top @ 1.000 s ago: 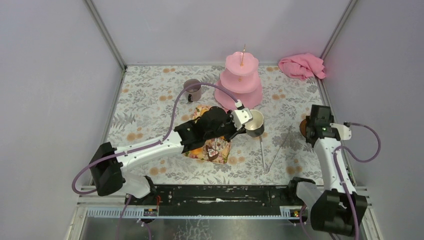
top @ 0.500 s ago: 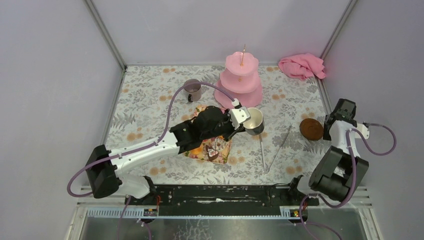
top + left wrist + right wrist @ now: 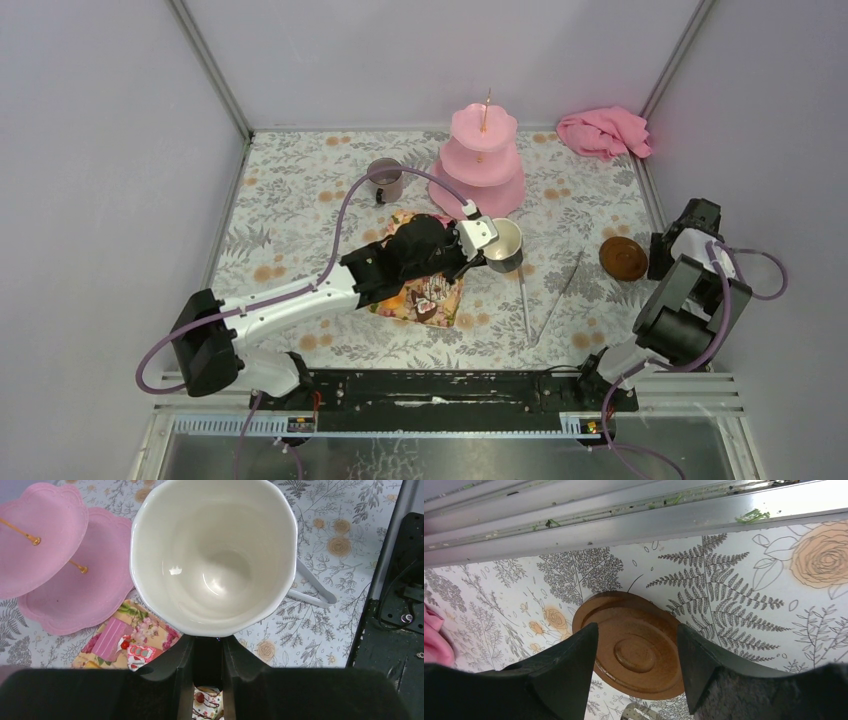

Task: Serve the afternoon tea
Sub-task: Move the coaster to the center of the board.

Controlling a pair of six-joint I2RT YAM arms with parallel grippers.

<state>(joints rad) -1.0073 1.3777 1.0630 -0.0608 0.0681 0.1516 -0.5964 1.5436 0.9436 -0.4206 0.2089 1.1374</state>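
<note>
Grey floral print was noted across the desk (image 3: 300,200), on which everything stood. The left arm (image 3: 300,295) was found stretched diagonally from its base towards the middle of the desk, passing over the floral tray (image 3: 400,303). The right arm (image 3: 690,300) was found folded back on itself at the right edge. A second earlier it had been reaching over the wooden coaster (image 3: 623,258), and it had since been drawn away. The coaster was therefore judged placed and released, ready to receive a mug.

The pink three-tier stand (image 3: 483,160) was recorded at the far centre. Its tiers appeared bare in the left wrist view, so nothing was judged served on it yet.

The black mug (image 3: 505,243), white inside and empty, was held upright just in front of the stand's lowest tier, and had barely shifted over the last second. Whether its base was clear of the desk could not be told. The grey mug (image 3: 385,180) was seen standing alone, left of the stand. The coaster lay flat, well apart from the black mug.

The left gripper (image 3: 207,652) was observed clamped tight on the black mug's handle. The right gripper (image 3: 636,630) was observed spread wide above the coaster, with nothing held.
</note>
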